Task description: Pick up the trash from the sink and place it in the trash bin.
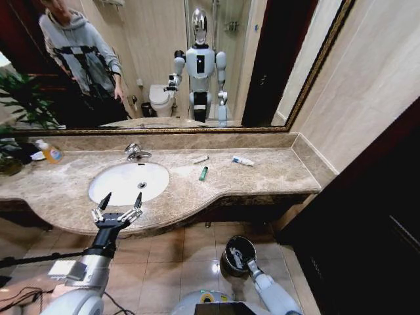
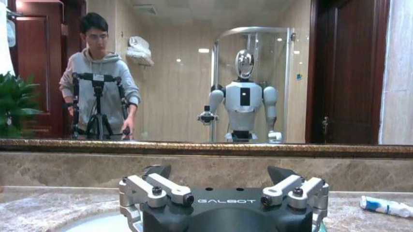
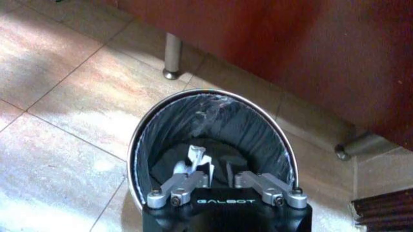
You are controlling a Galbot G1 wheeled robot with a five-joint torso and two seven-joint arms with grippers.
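Left gripper (image 1: pixel 121 202) hovers over the front marble rim of the sink (image 1: pixel 105 190), fingers spread wide apart, nothing between them. In the left wrist view the same gripper (image 2: pixel 219 180) faces the mirror, both finger tips well apart, a sliver of white basin under it.

Sink is a white oval bowl, chrome faucet (image 1: pixel 136 152) at its back edge. No trash visible in the bowl from the head view.

Trash on the countertop (image 1: pixel 275 172), right of the sink: short green tube (image 1: pixel 203 173) with black cap, lying nearest the basin; small white tube (image 1: pixel 200 159) just behind it toward the mirror; another white tube (image 1: pixel 242 160) with a blue end farther right. That last one shows also in the left wrist view (image 2: pixel 386 206), lying flat on the marble.

Orange-yellow soap bottle (image 1: pixel 51 153) stands at the far left of the counter, near a plant (image 1: pixel 20 105).

Right gripper (image 3: pixel 219 170) is low, at the mouth of the trash bin (image 3: pixel 143 140) on the tiled floor (image 3: pixel 58 92). Its fingers look drawn close together, with a white crumpled piece (image 3: pixel 197 157) lying in the bin left of them and nothing seen between them, but the grip is hard to read. Bin has a black liner and shiny rim; in the head view the bin (image 1: pixel 231 246) sits below the counter edge with the right arm reaching to it.
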